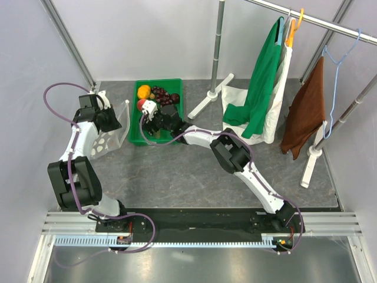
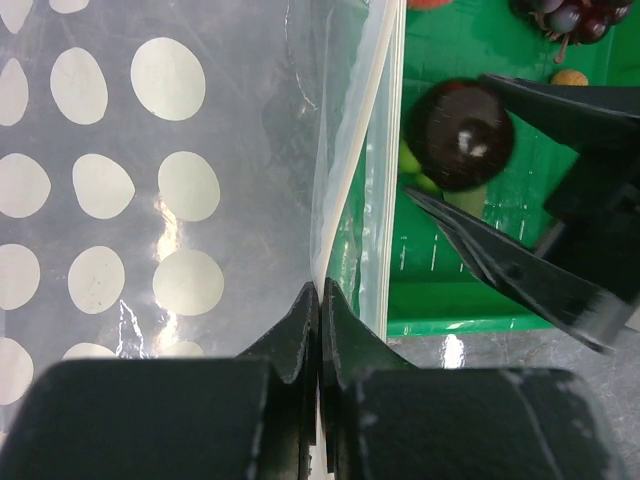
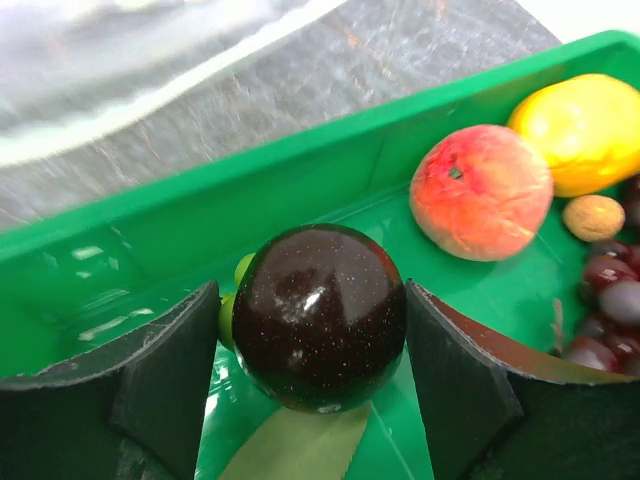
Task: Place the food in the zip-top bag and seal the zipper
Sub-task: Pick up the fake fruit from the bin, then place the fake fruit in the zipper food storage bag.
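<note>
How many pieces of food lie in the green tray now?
5. The dark round plum sits between the fingers of the right gripper; the red-yellow peach, the round orange fruit, a small tan nut and the dark purple grape bunch lie beyond it. Others may be hidden.

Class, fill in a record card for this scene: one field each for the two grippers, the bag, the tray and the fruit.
Left gripper: shut on the edge of the clear dotted plastic bag, beside its white zipper strip
Right gripper: closed on the dark round plum
Flat green rectangular tray: holds the plum, a red-yellow peach, an orange and a dark purple grape bunch
Fruit in bag: none visible
</note>
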